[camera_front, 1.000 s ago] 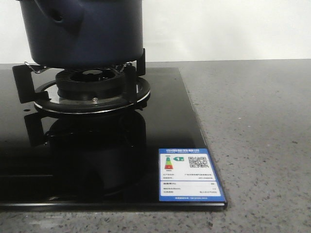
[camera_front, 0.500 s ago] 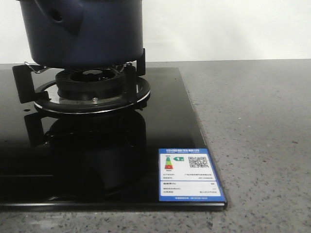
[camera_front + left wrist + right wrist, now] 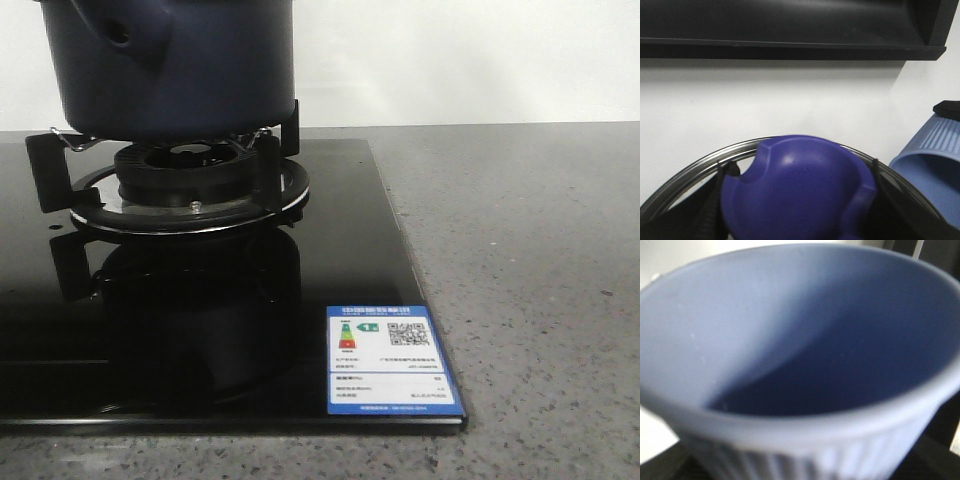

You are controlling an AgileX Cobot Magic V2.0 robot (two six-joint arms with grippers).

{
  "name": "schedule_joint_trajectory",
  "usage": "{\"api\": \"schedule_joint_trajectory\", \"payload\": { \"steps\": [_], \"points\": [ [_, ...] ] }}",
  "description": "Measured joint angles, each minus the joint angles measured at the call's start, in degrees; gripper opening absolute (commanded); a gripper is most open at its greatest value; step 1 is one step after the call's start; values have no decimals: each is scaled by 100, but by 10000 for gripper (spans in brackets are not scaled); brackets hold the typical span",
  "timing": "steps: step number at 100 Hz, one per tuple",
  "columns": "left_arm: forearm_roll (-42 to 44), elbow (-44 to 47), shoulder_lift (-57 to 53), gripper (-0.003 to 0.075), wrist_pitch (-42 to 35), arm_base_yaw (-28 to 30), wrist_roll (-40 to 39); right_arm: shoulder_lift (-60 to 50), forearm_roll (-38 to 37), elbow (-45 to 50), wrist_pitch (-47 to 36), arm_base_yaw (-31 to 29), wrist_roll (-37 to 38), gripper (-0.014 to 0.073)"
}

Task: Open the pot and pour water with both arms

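The dark navy pot (image 3: pixel 170 70) stands on the gas burner (image 3: pixel 185 175) at the far left of the front view; its handle stub (image 3: pixel 125 35) faces the camera and its top is cut off. No gripper shows there. In the left wrist view my left gripper (image 3: pixel 797 205) is shut on the lid's purple-blue knob (image 3: pixel 795 185), with the lid's steel rim (image 3: pixel 700 170) curving behind it. My right gripper (image 3: pixel 800 465) is shut on the pale blue ribbed cup (image 3: pixel 790 340), which fills its view; the cup also shows in the left wrist view (image 3: pixel 935 160), close beside the lid.
The burner sits on a black glass hob (image 3: pixel 200 330) with a blue energy label (image 3: pixel 390 360) at its front right corner. Grey speckled counter (image 3: pixel 530 280) lies to the right. A dark shelf (image 3: pixel 790 30) hangs on the white wall.
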Motion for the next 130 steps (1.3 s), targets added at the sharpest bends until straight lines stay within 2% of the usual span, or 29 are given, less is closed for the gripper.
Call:
{"api": "schedule_joint_trajectory", "payload": {
  "steps": [11,18,35,51,61,89,104,130],
  "points": [
    [0,0,0,357,0,0,0,0,0,0,152,0,341,330],
    [0,0,0,357,0,0,0,0,0,0,336,2,833,330],
    [0,0,0,357,0,0,0,-245,293,0,590,2,2918,330],
    [0,0,0,357,12,0,0,-996,1306,157,473,-287,4378,330],
    [0,0,0,357,12,0,0,-1613,1617,831,97,-707,5177,330],
    [0,0,0,357,15,0,0,-3188,1671,3333,-1527,-2331,7262,330],
    [0,0,0,357,15,0,0,-3736,1626,4261,-2247,-3002,7697,330],
    [0,0,0,357,23,0,0,-3725,1545,5178,-3267,-3593,7794,330]
  ]
}}
